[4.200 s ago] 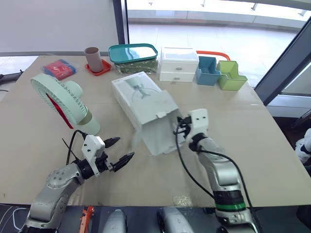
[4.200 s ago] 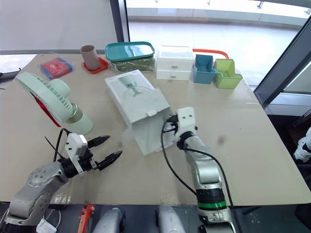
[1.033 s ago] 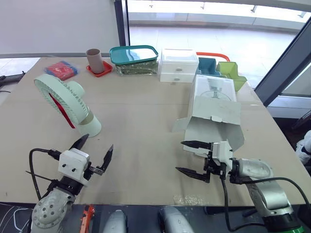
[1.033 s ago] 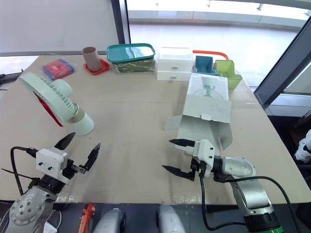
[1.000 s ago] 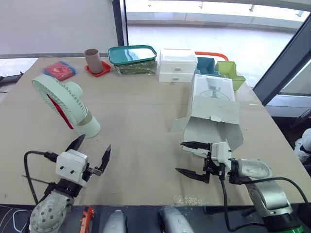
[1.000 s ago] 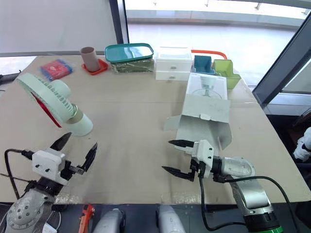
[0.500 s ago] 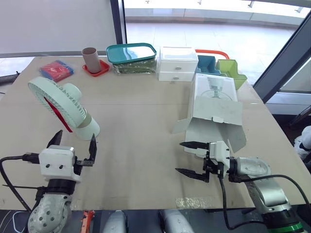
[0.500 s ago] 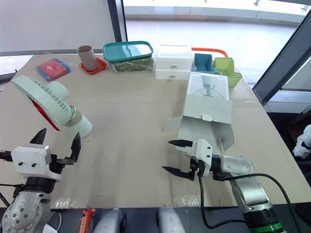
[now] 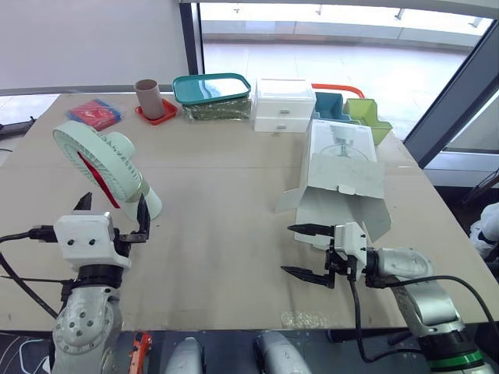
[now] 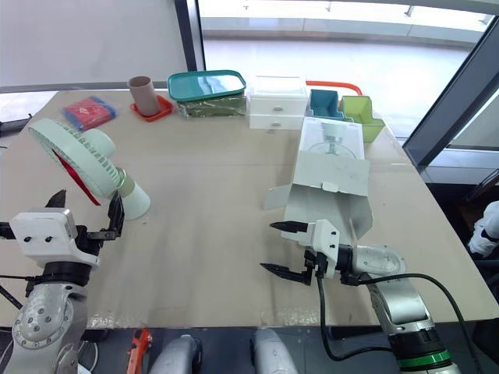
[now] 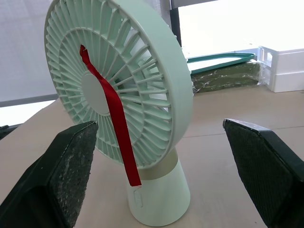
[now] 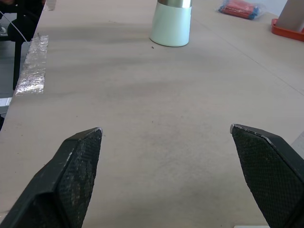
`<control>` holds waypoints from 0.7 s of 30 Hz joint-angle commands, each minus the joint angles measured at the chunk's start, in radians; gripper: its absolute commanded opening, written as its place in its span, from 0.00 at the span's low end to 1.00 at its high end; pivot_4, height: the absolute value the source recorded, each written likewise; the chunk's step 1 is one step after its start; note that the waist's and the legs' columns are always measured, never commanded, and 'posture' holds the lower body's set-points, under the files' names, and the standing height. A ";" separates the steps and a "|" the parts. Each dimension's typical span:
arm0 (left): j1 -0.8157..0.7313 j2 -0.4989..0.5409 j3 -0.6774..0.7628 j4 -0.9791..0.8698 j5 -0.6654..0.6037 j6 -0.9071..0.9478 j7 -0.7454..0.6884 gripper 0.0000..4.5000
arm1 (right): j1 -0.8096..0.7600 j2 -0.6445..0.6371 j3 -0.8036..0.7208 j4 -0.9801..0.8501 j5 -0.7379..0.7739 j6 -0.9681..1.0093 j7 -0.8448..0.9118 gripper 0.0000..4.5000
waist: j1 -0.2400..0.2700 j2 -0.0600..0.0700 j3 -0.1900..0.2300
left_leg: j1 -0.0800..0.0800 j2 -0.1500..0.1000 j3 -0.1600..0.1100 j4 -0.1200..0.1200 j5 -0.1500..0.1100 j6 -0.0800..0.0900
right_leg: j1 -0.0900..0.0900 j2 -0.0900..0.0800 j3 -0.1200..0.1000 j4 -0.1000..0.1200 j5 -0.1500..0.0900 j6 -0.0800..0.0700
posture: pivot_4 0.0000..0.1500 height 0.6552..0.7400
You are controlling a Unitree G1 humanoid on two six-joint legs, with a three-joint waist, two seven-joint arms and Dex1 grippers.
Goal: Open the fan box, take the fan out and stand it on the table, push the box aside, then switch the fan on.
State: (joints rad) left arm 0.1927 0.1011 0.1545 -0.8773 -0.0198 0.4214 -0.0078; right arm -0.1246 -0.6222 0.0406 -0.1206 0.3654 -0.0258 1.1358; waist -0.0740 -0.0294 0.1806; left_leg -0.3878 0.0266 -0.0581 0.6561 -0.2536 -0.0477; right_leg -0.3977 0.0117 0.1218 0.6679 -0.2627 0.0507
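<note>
Left gripper (image 9: 113, 204) is hovering, jaws spread, just before the fan (image 9: 101, 160).
The fan is standing at frame left, the opened box (image 9: 343, 167) lying at right near the spread-jawed right gripper (image 9: 287, 249); one fingertip should be pressing low on the base (image 11: 159, 204), gently, without tipping it.

Table (image 9: 234, 195): wide, beige matt top with faint seam lines across; a strip of clear tape (image 9: 300, 319) on its near edge at 5 o'clock
Wall (image 9: 93, 39): plain pale grey, at 11 o'clock behind the table
Window post (image 9: 189, 35): dark, upright, at 12 o'clock, between the wall and the glazing
Window (image 9: 351, 31): glass from 12 to 2 o'clock, with a bright pale far floor (image 9: 374, 70) beyond it
Frame bar (image 9: 452, 93): dark, slanted, at 3 o'clock
Near floor (image 9: 12, 105): pale, glimpsed at 9 o'clock past the table's corner
Light: strong daylight from the window side, the table brighter toward 2 o'clock
</note>
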 commanded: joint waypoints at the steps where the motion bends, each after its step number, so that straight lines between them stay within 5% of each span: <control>1: -0.084 -0.004 0.014 0.017 0.006 0.029 0.029 1.00 | -0.003 0.002 -0.001 -0.013 0.001 -0.016 -0.002 0.99 | 0.002 0.000 0.000 | 0.000 0.000 0.000 0.000 0.000 0.000 | 0.000 0.000 0.000 0.000 0.000 0.000 | 1.00 1.00; 21: -0.243 -0.030 0.071 0.115 0.025 0.102 0.123 1.00 | -0.003 0.004 -0.001 -0.005 -0.006 -0.010 -0.001 0.99 | 0.004 0.000 0.000 | -0.001 0.000 -0.001 0.000 0.000 0.000 | 0.000 0.000 0.000 0.000 0.000 0.000 | 1.00 1.00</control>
State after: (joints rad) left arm -0.0432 0.0639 0.2122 -0.7534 0.0009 0.5258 0.1147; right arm -0.1188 -0.6163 0.0407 -0.1203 0.3548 -0.0255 1.1316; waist -0.0702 -0.0294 0.1806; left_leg -0.3885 0.0265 -0.0588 0.6561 -0.2537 -0.0477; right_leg -0.3978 0.0113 0.1217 0.6679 -0.2623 0.0512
